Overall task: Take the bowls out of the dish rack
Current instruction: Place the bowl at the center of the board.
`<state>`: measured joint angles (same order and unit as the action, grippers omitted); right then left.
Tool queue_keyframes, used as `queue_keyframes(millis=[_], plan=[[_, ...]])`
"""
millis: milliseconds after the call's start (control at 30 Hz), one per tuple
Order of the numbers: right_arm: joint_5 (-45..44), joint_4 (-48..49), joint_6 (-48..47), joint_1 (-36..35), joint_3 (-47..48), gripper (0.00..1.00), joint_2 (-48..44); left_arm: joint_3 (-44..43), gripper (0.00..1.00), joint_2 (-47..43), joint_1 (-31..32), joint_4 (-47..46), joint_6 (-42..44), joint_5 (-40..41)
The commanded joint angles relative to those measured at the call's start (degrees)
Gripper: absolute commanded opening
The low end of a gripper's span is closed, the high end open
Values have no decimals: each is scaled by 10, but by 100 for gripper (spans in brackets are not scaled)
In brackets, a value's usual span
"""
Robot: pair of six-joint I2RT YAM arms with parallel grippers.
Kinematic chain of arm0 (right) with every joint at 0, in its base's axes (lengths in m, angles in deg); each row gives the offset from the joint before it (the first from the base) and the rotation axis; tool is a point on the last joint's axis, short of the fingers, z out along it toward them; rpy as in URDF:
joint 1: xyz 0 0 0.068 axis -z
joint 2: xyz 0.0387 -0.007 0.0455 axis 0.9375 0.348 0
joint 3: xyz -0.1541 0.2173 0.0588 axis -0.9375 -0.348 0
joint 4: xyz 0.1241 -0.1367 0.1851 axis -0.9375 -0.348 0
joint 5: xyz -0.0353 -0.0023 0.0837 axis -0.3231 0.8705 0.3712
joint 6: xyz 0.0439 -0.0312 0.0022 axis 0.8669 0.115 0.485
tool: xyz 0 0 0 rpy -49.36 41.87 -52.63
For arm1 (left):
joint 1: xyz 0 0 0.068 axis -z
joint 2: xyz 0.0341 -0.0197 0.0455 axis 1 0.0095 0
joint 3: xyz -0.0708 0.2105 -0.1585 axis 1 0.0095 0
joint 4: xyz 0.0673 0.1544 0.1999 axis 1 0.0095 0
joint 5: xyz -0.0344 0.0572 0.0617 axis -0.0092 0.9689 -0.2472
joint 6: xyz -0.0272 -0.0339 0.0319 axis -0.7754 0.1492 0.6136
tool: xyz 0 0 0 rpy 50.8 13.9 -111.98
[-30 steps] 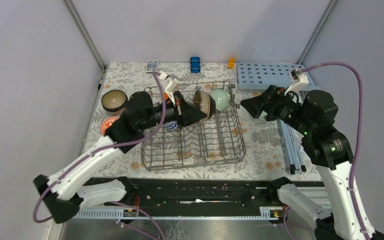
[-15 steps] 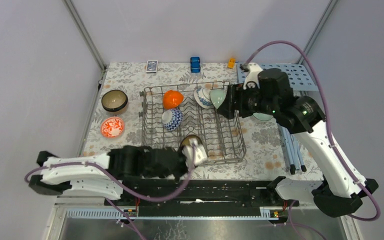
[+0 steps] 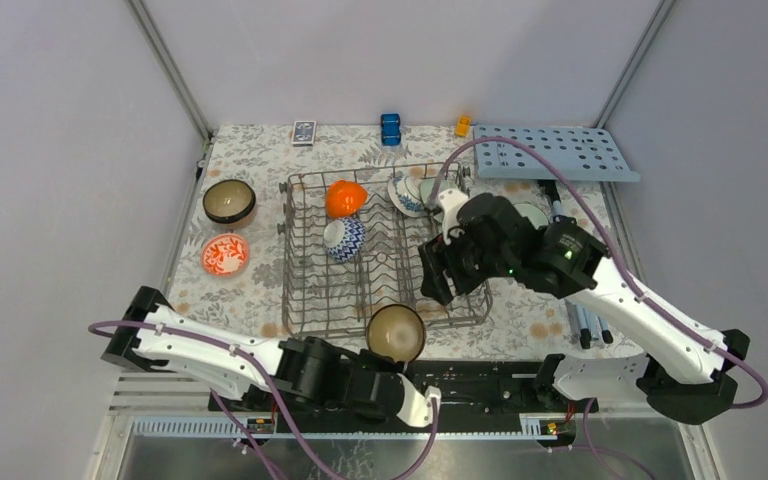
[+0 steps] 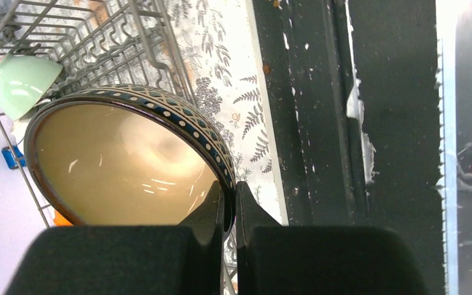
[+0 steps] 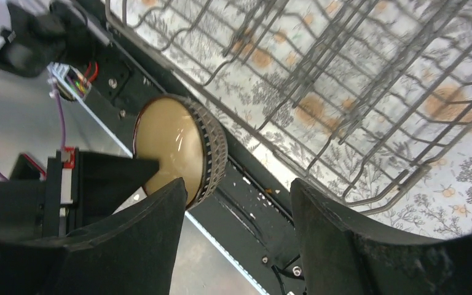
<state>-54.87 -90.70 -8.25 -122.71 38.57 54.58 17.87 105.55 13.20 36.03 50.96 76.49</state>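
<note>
While left hand (image 4: 228,192) pinches brown bowl (image 4: 123,163) | right hand (image 5: 239,209) spread, touching nothing, near dish rack (image 5: 344,67)

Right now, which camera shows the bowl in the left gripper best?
The left wrist view: the bowl is large in the left half of the frame, tan inside and patterned rim sharp, pinched by the left gripper. The top view shows the bowl small; the right wrist view shows it tilted, partly hidden.
</note>
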Motion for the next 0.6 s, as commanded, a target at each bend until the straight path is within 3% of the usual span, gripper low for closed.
queue_keyframes(millis=[0, 333, 567], plan=[[-57, -12, 19, -75, -31, 70, -7, 18, 0, -3, 4, -30, 65, -3], [-172, 5, 78, -225, -49, 63, 58, 41, 0, -1, 17, -23, 91, -28], [-232, 32, 103, -269, -82, 58, 109, 46, 0, 8, 38, -25, 101, -9]])
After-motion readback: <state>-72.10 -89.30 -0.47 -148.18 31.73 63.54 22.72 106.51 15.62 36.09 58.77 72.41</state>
